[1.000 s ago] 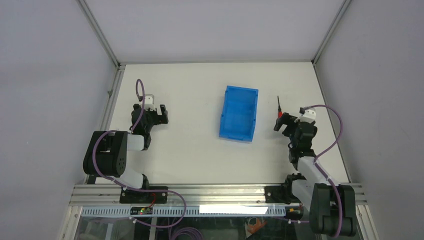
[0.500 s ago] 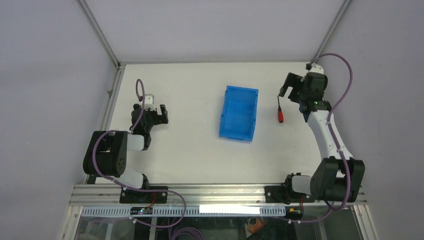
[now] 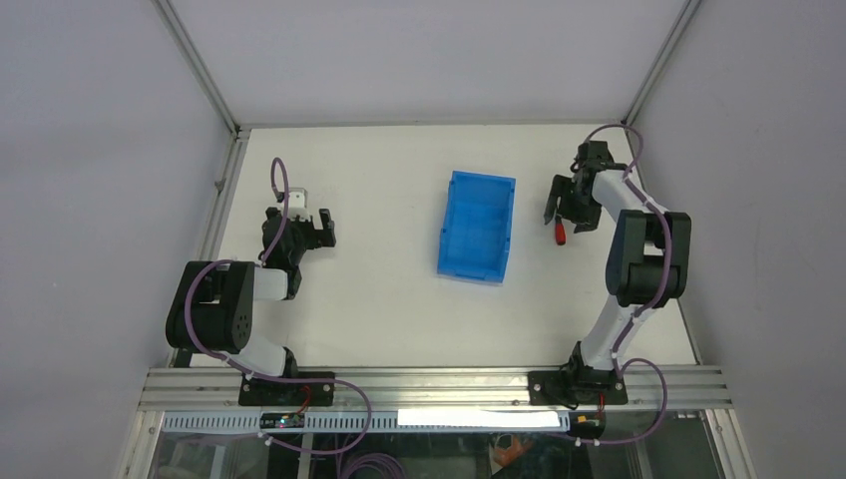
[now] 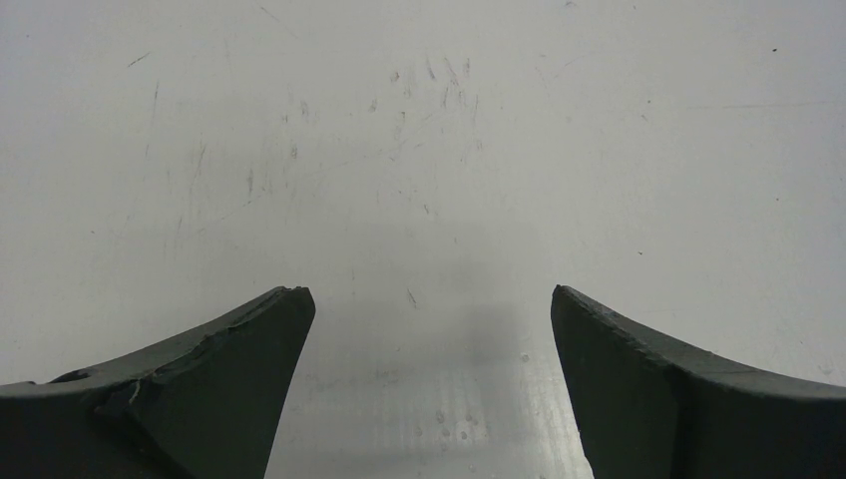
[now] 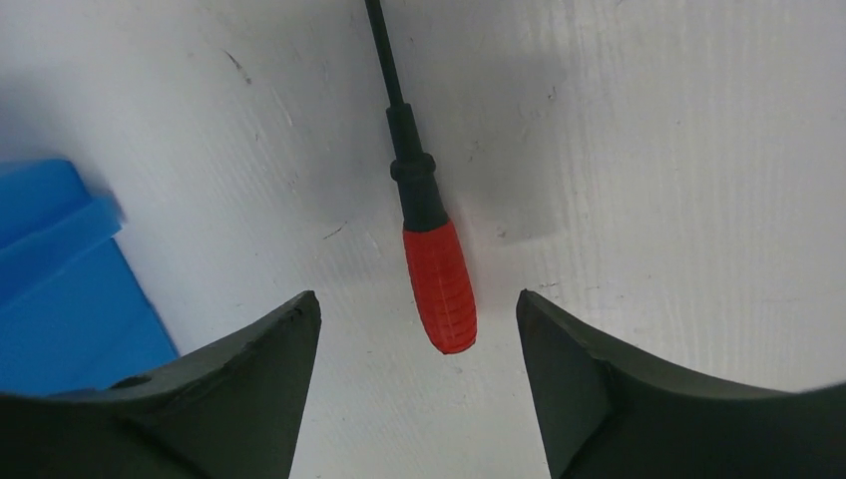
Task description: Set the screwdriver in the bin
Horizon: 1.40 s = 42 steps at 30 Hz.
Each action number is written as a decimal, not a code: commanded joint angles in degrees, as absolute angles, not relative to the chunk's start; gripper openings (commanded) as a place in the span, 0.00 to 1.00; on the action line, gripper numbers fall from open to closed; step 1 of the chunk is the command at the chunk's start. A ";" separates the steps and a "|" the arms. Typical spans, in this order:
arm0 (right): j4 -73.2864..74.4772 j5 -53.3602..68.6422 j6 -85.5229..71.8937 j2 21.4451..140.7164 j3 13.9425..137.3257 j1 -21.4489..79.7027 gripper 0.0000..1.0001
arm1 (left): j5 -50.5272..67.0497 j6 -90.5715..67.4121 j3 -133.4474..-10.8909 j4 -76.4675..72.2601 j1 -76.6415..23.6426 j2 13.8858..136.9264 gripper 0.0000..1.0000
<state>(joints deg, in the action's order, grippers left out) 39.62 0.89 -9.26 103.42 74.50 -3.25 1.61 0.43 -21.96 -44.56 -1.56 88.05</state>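
Arms rise from the bottom edge of the overhead view. Left gripper (image 3: 319, 226) sits low at left of centre, fingers spread wide over scuffed white table (image 3: 399, 309). Blue bin (image 3: 477, 239) rests mid-frame. Right gripper (image 3: 561, 205) hangs at upper right, jaws spread, one finger on each side of the red handle, neither touching. Screwdriver (image 5: 440, 285) lies flat on the table just right of the bin, outside it, shaft pointing toward the far edge.
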 commanded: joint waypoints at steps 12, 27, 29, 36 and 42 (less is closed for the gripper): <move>40.11 -2.92 -9.41 109.99 75.30 -3.16 0.24 | 2.11 -0.62 -21.88 -46.14 -2.22 86.33 0.99; 58.11 -2.91 -11.24 95.79 91.31 -2.44 0.00 | 2.07 -0.62 -21.88 -46.15 -2.21 86.37 0.99; 60.43 -2.61 -11.59 93.89 93.58 -1.78 0.00 | 2.06 -0.62 -21.88 -46.14 -2.20 86.39 0.99; 66.61 -4.61 -12.65 90.10 101.32 6.11 0.00 | 2.08 -0.62 -21.88 -46.14 -2.20 86.37 0.99; 67.52 -4.93 -13.44 89.17 106.37 17.66 0.00 | 2.05 -0.62 -21.88 -46.14 -2.24 86.39 0.99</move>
